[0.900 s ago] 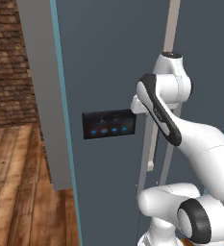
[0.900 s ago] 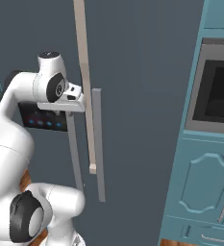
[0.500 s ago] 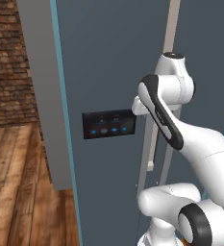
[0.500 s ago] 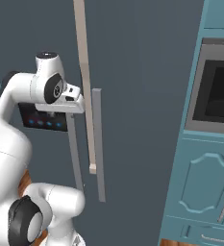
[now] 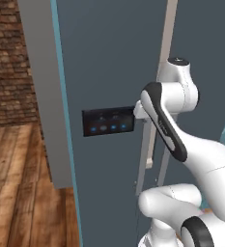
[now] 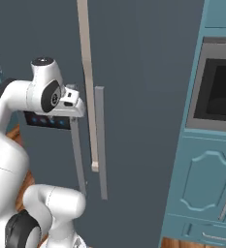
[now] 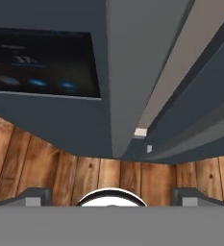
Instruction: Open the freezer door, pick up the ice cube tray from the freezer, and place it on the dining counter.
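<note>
The freezer door [image 5: 109, 62] is a tall slate-grey panel with a teal edge and a black panel of blue lights [image 5: 108, 121]. It stands shut, and a beige strip [image 6: 88, 87] runs in front of the seam beside it. My gripper [image 6: 78, 104] is open at the door's long grey handle [image 6: 77, 155], level with the light panel. In the hand view the handle [image 7: 132, 72] runs up between my widely spread fingertips [image 7: 36, 194], which do not touch it. The ice cube tray is hidden inside the freezer. The dining counter is out of view.
The plain dark-grey door [image 6: 148, 97] with its own handle [image 6: 100, 145] is to the right. Beyond it stands a teal cabinet [image 6: 206, 193] with a black oven [image 6: 221, 92]. A brick wall [image 5: 5, 72] and wood floor [image 5: 17, 193] lie to the left.
My jaws have spread apart at the handle. The arm and the door have hardly moved.
</note>
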